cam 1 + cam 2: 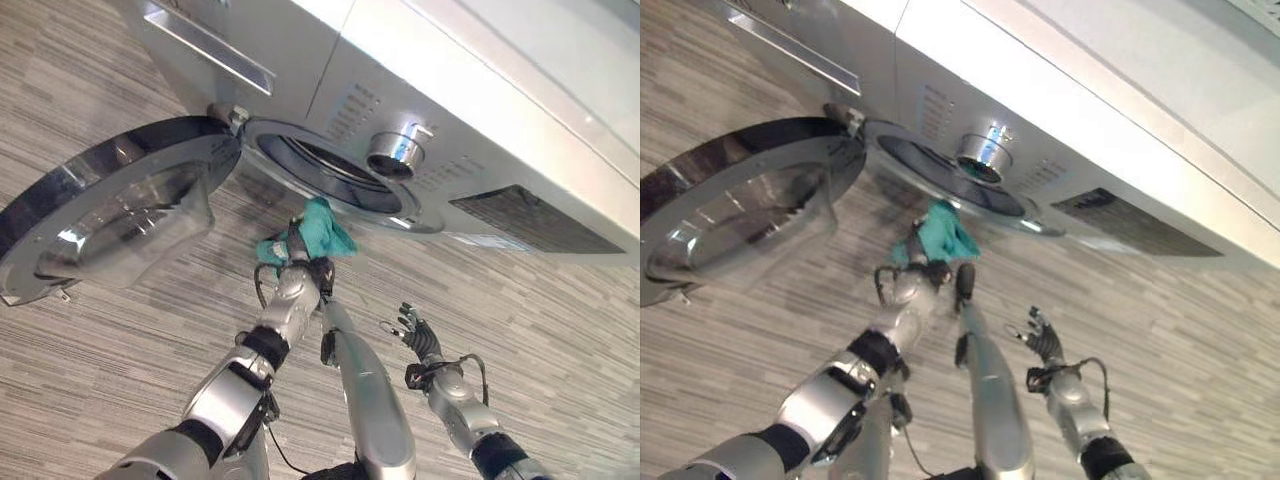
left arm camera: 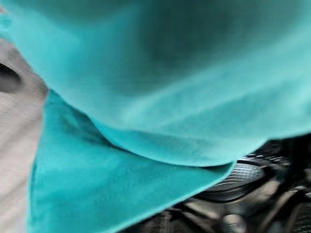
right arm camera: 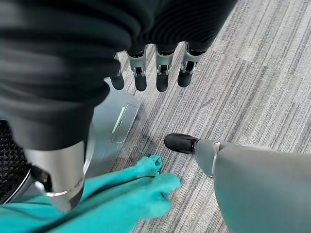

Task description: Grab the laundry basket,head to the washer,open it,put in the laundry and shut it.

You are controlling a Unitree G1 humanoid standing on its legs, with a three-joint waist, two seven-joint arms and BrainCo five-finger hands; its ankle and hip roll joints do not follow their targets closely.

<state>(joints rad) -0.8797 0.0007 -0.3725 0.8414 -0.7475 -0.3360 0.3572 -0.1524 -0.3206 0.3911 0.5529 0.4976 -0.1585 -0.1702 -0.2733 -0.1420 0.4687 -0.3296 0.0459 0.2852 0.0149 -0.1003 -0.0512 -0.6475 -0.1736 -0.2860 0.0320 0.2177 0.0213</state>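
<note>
Left hand (image 1: 297, 252) pinches teal cloth (image 1: 322, 226) just below the washer's (image 1: 420, 90) open rim; right hand (image 1: 420, 333) spread.

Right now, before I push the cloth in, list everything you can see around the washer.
washer: one, silver-white, along the top of the head views.
washer door: one, chrome rim with clear window, swung open to the left of the drum opening.
control knob: one, chrome, on the front panel.
cloth: one, teal, held just in front of the drum opening, not yet inside.
floor: grey striped, under everything.
left hand: raised to the drum opening, gripping the cloth.
right hand: lower right, fingers relaxed, holding nothing.
</note>
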